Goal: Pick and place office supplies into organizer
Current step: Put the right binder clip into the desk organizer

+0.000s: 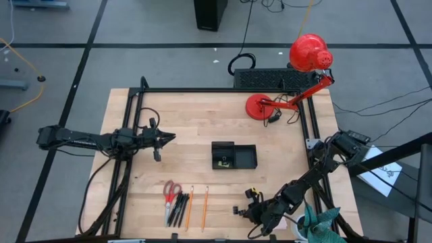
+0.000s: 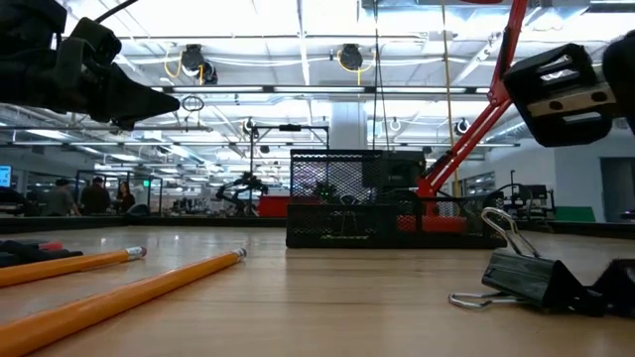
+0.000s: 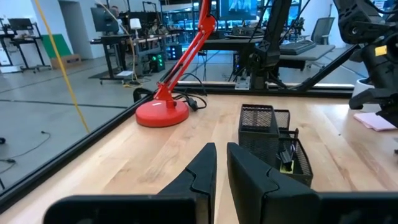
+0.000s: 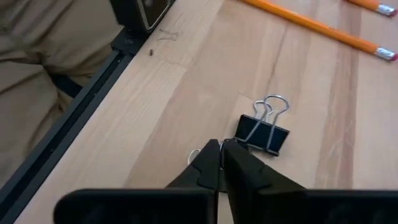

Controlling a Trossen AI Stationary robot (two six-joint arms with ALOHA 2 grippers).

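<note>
High view, right gripper (image 1: 251,210): closed, empty, just beside binder clip (image 4: 263,132).
Left gripper (image 1: 164,138): closed, well apart from organizer (image 1: 233,155).

L arm reaches in from the worktop's left edge, stretched level, left pincer (image 1: 164,139) held above the surface w/ fingers nearly together. R arm bends in from the right edge toward the near edge, right pincer (image 1: 241,210) low, fingers closed together.
</note>
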